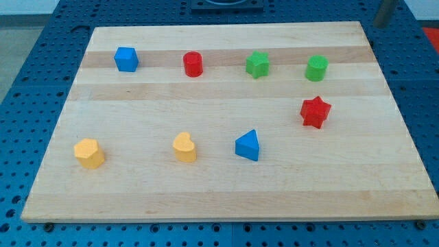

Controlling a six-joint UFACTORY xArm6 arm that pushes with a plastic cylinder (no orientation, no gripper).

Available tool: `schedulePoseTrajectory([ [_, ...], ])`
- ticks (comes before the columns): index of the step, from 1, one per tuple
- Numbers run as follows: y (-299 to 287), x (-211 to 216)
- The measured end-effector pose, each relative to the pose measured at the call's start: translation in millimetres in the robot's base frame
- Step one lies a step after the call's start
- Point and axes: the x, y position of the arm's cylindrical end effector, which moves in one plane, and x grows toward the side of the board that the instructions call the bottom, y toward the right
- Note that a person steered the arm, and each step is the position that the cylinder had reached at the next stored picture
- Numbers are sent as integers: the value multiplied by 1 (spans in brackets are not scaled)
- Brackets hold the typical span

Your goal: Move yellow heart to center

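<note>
The yellow heart (184, 147) lies on the wooden board (226, 199), left of the middle and towards the view's bottom. A blue triangle (248, 145) sits just to its right. A second yellow block (89, 152), of a hexagonal shape, lies at the lower left. My rod shows at the view's top right corner, with my tip (378, 25) just off the board's far right corner. It is far from the heart and touches no block.
Along the view's top stand a blue cube (126, 59), a red cylinder (193, 64), a green star (258, 64) and a green rounded block (316, 68). A red star (315, 112) sits at the right.
</note>
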Motion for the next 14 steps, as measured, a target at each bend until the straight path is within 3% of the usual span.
schedulePoseTrajectory([
  [2, -1, 3],
  [3, -17, 74],
  [6, -58, 355],
  [7, -132, 379],
  [11, -437, 371],
  [12, -444, 342],
  [14, -409, 327],
])
